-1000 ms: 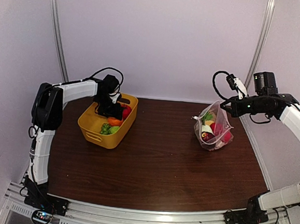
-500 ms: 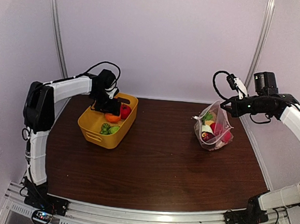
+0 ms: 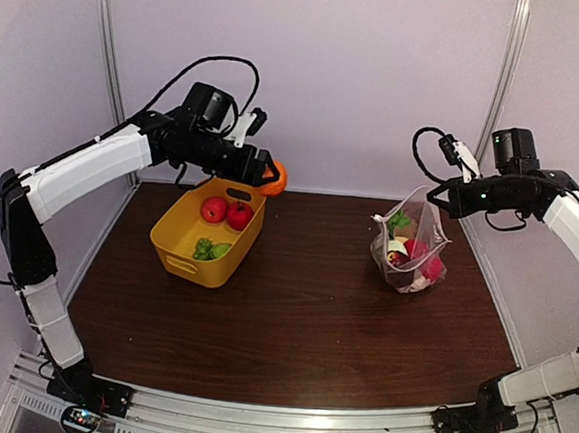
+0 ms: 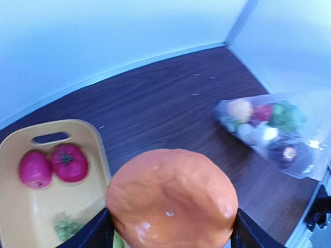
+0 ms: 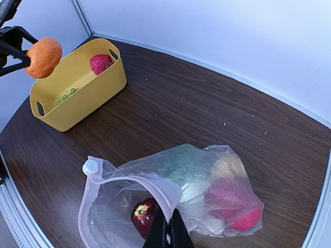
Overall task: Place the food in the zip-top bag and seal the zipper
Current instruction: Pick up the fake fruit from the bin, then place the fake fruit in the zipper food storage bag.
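My left gripper (image 3: 270,175) is shut on an orange toy fruit (image 4: 171,197) and holds it in the air above the far right rim of the yellow tub (image 3: 179,238); the fruit also shows in the right wrist view (image 5: 44,57). My right gripper (image 5: 168,232) is shut on the mouth edge of the clear zip-top bag (image 3: 411,241) and holds it up, open towards the left. In the bag lie several foods: a dark red apple (image 5: 143,214), green, white, pink and red pieces. The zipper (image 5: 137,182) arcs open, with a white slider (image 5: 90,167) at its end.
The tub holds a pink fruit (image 3: 213,209), a red tomato (image 3: 238,215) and green pieces (image 3: 210,249). It stands at the back left of the brown table (image 3: 302,318). White walls close the back and sides.
My left gripper has risen out of the tub with the orange fruit and swung right. My right gripper has raised the bag's mouth a little.
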Available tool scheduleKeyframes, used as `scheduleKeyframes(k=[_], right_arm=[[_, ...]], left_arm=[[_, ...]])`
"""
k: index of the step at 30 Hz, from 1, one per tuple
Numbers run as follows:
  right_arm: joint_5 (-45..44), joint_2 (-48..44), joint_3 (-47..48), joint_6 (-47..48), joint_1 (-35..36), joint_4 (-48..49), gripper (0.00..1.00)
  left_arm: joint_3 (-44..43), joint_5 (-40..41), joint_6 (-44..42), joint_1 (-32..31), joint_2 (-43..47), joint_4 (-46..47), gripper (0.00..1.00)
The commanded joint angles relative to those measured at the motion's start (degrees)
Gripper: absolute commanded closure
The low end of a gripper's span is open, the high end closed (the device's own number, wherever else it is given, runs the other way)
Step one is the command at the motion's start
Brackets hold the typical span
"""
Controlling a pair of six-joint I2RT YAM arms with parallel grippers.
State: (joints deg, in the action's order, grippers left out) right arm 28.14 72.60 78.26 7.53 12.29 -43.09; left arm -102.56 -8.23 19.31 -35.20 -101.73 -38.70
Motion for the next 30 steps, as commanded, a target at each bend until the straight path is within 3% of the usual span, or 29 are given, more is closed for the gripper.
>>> scheduleKeyframes(k=[1,10,15,21,30], right_arm=[[1.2,2.3,4.7,0.6,1.1,-4.1,1.00],[2.4,3.6,8.8,-0.8,5.1,-6.3,1.00],[3.2,5.3,9.9,-1.6,6.3,-6.7,1.00],[6.0,5.8,10.3,-3.1,7.0,-6.5,1.00],[10.0,3.9,9.2,-4.3,7.2,-6.5,1.00]], left_arm=[[2.6,-9.0,4.5,-7.5,2.1,12.6,0.42],[10.3,-18.0,12.7,-20.8,0.0,37.5,0.45],[9.0,-20.4,17.2,-24.4,-4.4,43.5,0.46],[4.6,-12.3,24.3,-25.0,-9.9,42.2,0.50],[-5.1,0.8,28.3,-24.8,-17.5,30.1,0.52]])
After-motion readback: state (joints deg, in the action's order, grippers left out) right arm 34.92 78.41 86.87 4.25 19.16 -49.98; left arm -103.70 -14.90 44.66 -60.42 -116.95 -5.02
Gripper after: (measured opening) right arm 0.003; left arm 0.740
